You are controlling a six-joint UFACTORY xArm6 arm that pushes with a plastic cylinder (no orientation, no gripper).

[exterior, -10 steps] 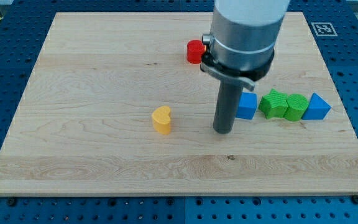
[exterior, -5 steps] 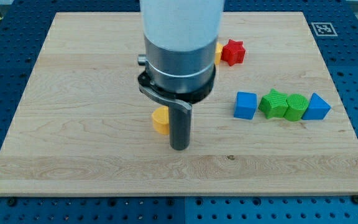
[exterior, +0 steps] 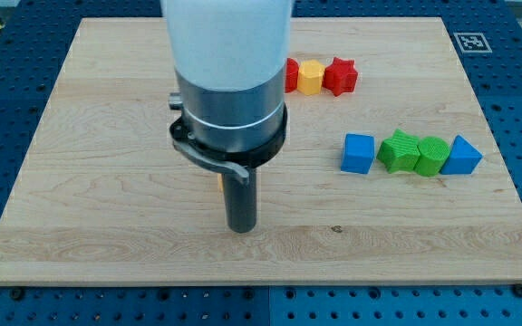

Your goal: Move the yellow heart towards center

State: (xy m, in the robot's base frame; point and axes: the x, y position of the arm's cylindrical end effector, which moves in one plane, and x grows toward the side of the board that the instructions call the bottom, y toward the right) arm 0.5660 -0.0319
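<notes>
My tip point(exterior: 241, 228) sits on the bench point(exterior: 107, 109) a little toward the view's bottom of the board's middle, and the rod with its wide collar stands directly in front of the yellow heart point(exterior: 222, 178), so only a thin sliver of yellow-orange shows at the rod's left edge. The heart therefore lies just behind the rod, toward the view's top of my tip and very near it; whether they touch cannot be told. There are no fingers on this arm, only the bare rod, so nothing is gripped or held. I judge the step in hand to be the approach: getting my tip into a pushing position beside the heart. Since the heart seems to lie slightly to the view's left and bottom of the board's middle, the next move likely calls for a short push toward the view's top and a touch to the view's right, with the contact kept through the block's middle so that it does not spin away. Which way the heart's point faces, and how its long axis runs, cannot be made out while it is hidden. Well apart, at the view's top, a red block point(exterior: 291, 74), a yellow block point(exterior: 310, 78) and a red star point(exterior: 340, 76) sit in a row, out of the push path.
</notes>
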